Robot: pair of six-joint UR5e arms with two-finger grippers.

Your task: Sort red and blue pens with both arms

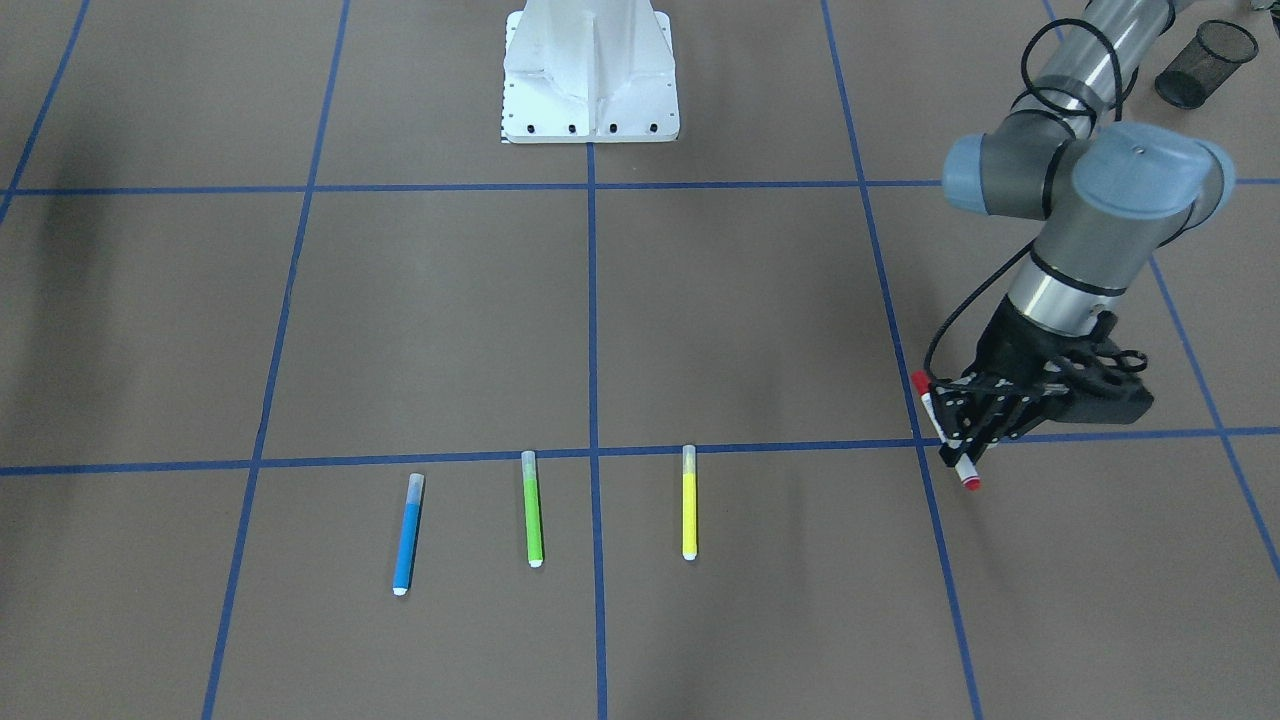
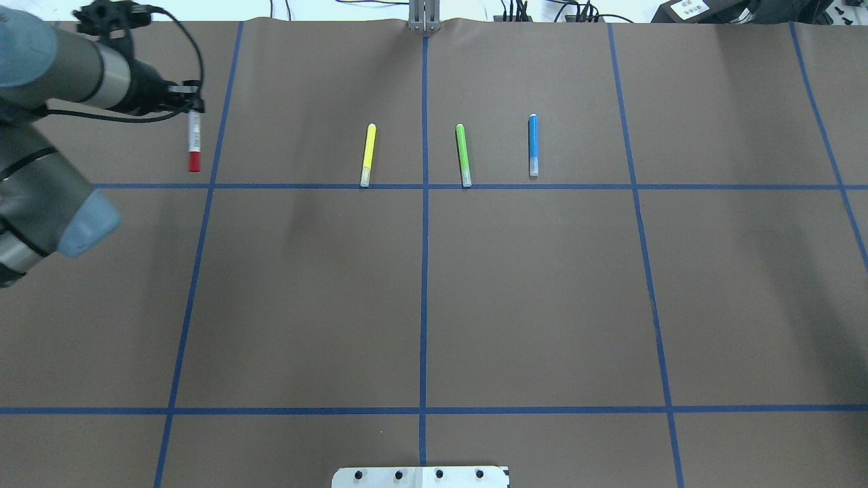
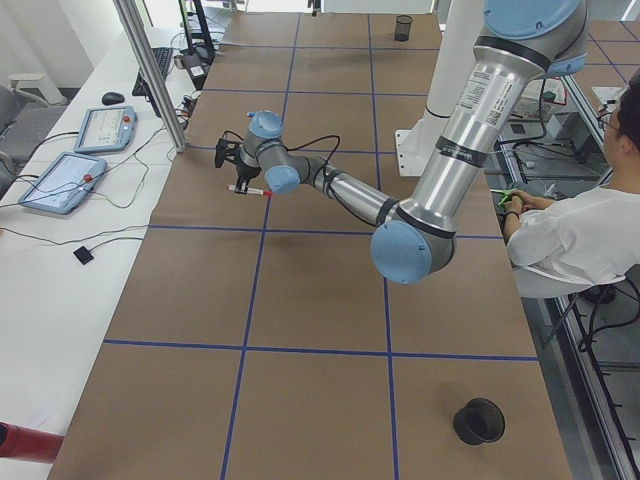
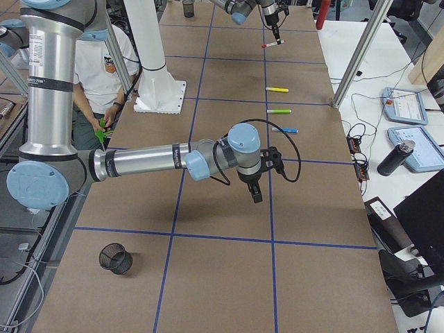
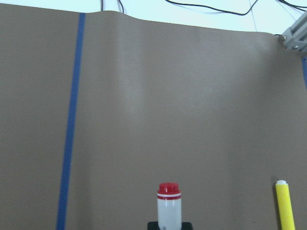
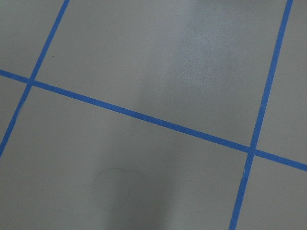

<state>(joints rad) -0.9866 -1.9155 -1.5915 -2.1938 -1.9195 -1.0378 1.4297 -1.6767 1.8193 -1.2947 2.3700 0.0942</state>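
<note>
The left pincer is closed on the red pen, gripping its white barrel near the middle so that a red end sticks out on each side. The pen sits roughly level; it is held clear of the brown counter. It is well away from the green pen, out towards the robot's left, and about as far from the robot as that pen.

The yellow pen lies near the green pen on the robot's left side, between it and the red pen. The blue pen lies near the green pen on the robot's right side. These three lie flat, parallel and apart from one another, in a row on the counter.

The right pincer hangs above the counter, well away from the green pen, further towards the robot's right and somewhat closer to the robot. It shows only in the side view, so I cannot tell how far it is open. Its wrist camera sees only brown paper and blue tape lines.
</note>
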